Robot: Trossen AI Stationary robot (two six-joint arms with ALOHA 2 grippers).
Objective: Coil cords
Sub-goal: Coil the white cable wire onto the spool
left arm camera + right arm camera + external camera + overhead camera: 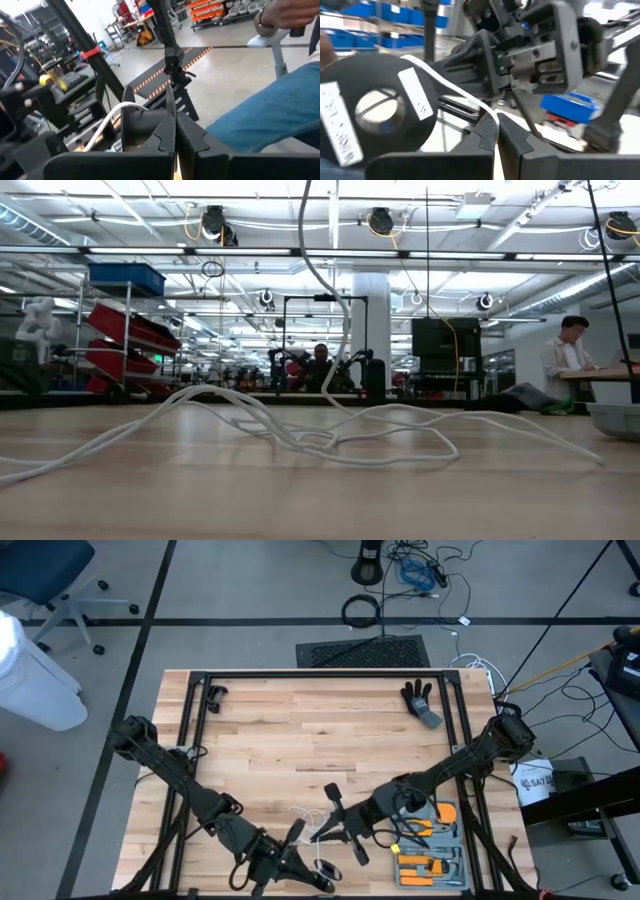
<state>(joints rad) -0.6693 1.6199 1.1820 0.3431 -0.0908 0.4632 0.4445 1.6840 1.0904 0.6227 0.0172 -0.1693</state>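
Note:
The thin white cord (330, 435) lies in loose loops on the wooden table (300, 730) near its front edge, and one strand (305, 220) rises out of the low view. The black reel (375, 115), with a pale centre, hangs close beside my right gripper (496, 125), which is shut on the cord. My left gripper (172, 120) is also shut. It points level, just to the left of my right gripper (330, 818) in the high view, where my left gripper (298, 835) shows. My right gripper pinches the cord (487, 112) between its two fingertips, a short way from the reel. From the pinch the strand runs toward the front edge, to the reel, clear of the table. My left gripper has the black reel at its fingertips, with the cord (125, 106) arching over the reel.
A tray of orange-handled tools (432, 840) lies at the front right, under the right arm. A black glove (422, 700) and a black clip (215, 693) lie near the far edge. A black metal frame (310, 674) rings the table. A person's blue-clad leg (280, 110) is beyond the front edge.

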